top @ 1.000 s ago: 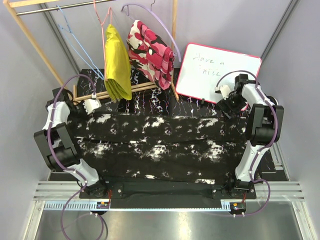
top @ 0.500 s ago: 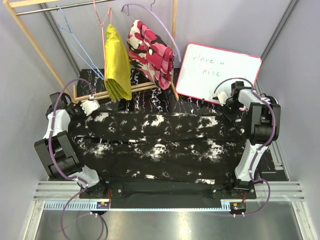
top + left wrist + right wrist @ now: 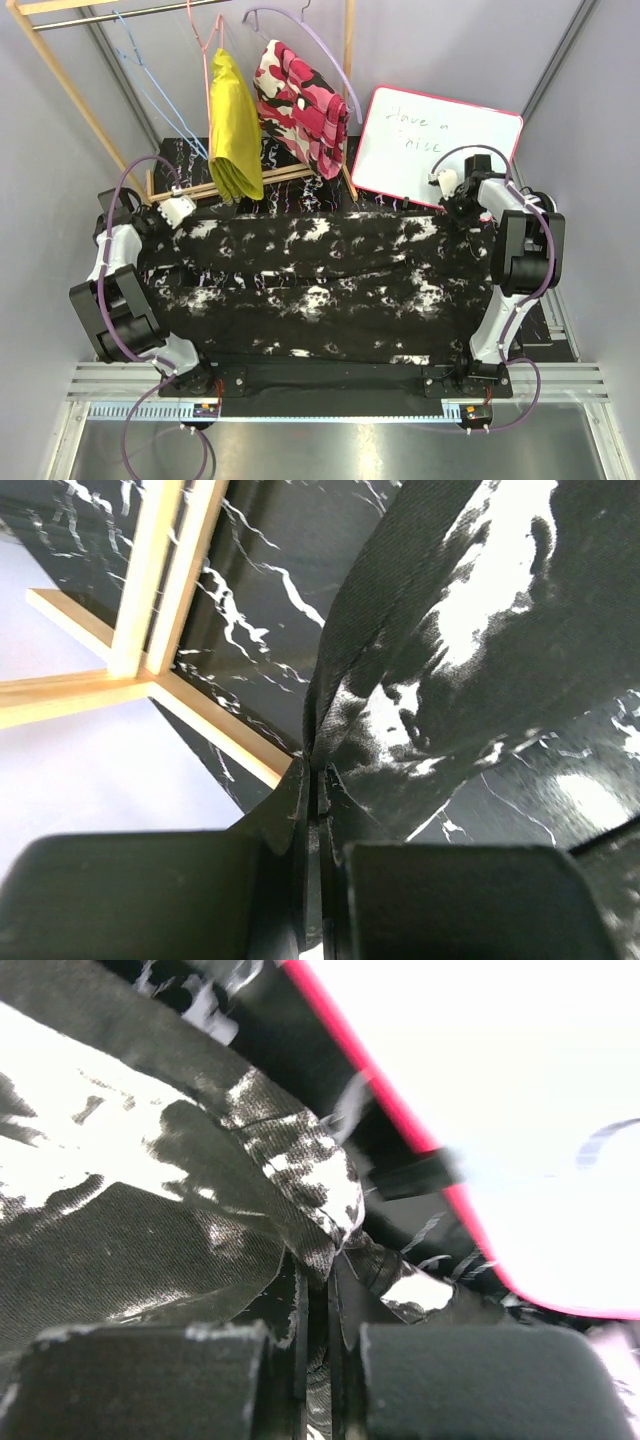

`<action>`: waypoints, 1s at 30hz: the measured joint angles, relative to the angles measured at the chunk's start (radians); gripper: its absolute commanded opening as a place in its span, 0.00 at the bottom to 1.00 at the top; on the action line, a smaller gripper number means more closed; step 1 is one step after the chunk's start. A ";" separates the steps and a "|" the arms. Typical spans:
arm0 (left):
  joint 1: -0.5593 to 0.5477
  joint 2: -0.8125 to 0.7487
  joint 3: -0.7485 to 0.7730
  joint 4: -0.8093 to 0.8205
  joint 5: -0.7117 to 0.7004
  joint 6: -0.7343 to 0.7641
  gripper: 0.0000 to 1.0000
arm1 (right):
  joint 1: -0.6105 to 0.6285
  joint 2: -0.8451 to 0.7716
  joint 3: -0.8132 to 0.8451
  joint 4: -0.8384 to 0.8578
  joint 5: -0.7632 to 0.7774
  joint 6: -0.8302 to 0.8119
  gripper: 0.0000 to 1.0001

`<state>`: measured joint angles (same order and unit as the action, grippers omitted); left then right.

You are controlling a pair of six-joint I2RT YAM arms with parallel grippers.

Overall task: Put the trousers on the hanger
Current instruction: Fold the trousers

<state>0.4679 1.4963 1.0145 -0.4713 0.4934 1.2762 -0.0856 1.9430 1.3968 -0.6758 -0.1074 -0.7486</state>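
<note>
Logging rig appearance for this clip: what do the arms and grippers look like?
The left arm and right arm share chunky black joints and white link sections, each with a purple cable looping alongside. The left gripper and right gripper have white housings and flat black fingers.

The left arm (image 3: 118,300) and right arm (image 3: 522,250) are black-and-white, trailing lilac cables (image 3: 150,160), with matte black fingers (image 3: 140,890).

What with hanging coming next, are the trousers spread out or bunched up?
Spread out: the trousers lie stretched flat across the table, left gripper and right gripper each shut on a far edge.
</note>
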 measured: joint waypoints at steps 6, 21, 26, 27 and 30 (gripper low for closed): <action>0.000 0.035 0.000 0.075 0.008 -0.060 0.00 | 0.013 -0.006 0.004 0.085 0.038 0.032 0.00; 0.080 0.002 -0.084 0.111 0.072 -0.035 0.00 | 0.015 -0.385 -0.296 0.153 -0.005 -0.029 0.01; 0.150 -0.074 -0.118 0.076 0.120 0.016 0.00 | 0.015 -0.543 -0.389 0.118 -0.061 -0.076 0.05; 0.162 -0.087 -0.126 0.063 0.129 0.032 0.00 | 0.014 -0.571 -0.407 0.103 -0.068 -0.089 0.06; 0.200 -0.128 -0.159 0.017 0.153 0.090 0.00 | 0.012 -0.649 -0.462 0.057 -0.078 -0.130 0.08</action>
<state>0.6682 1.3685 0.8555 -0.4541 0.6468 1.3659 -0.0734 1.2942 0.9352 -0.6186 -0.1856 -0.8783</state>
